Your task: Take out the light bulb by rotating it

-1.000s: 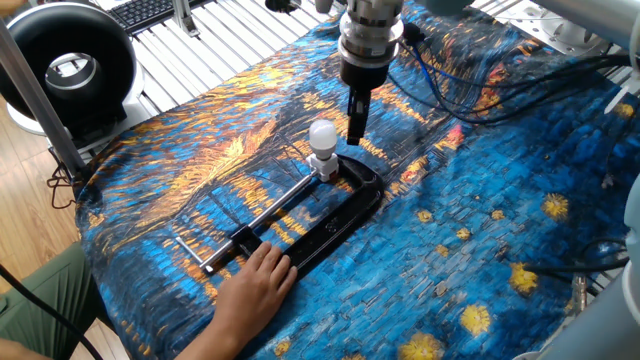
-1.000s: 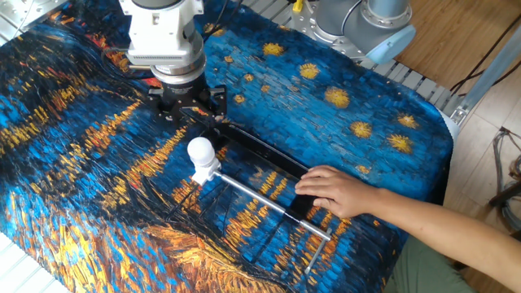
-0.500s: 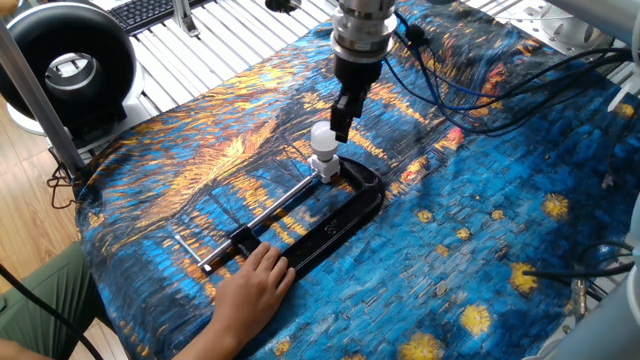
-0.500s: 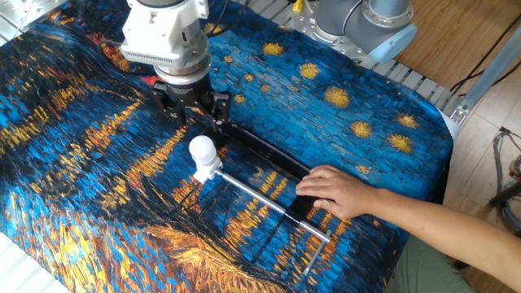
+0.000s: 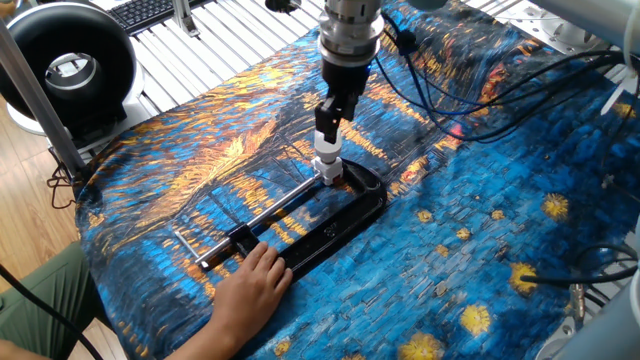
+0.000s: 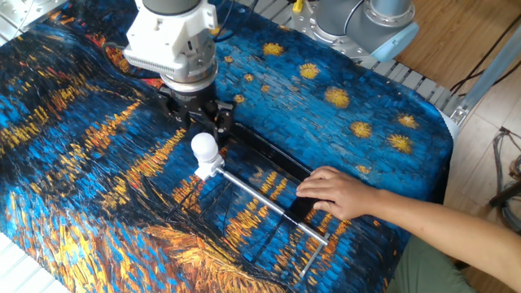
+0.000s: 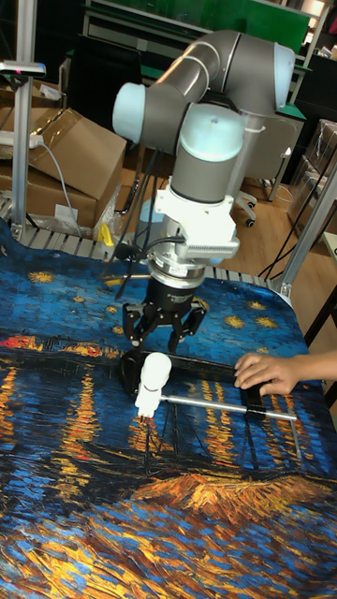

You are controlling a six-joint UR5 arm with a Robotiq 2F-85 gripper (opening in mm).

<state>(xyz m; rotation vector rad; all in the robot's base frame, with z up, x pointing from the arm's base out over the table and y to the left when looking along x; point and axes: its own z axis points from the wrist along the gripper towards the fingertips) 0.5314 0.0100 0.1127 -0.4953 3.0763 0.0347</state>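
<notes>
The jaws stand spread apart, gripping nothing, with the gripper [image 7: 161, 339] hanging just above and behind the bulb [image 6: 203, 146]. The bulb sits upright in its socket [image 6: 211, 168] at one end of a black clamp [image 5: 335, 222], which a hand [image 6: 335, 193] presses onto the cloth [image 6: 98, 212].

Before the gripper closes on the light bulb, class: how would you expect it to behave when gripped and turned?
The light bulb is a smooth round globe, so fingers may slip on it. It looks thin-shelled, so probably fragile if squeezed hard. It stands upright in a socket held by the clamp, which a hand steadies, so it should turn rather than tip.
</notes>
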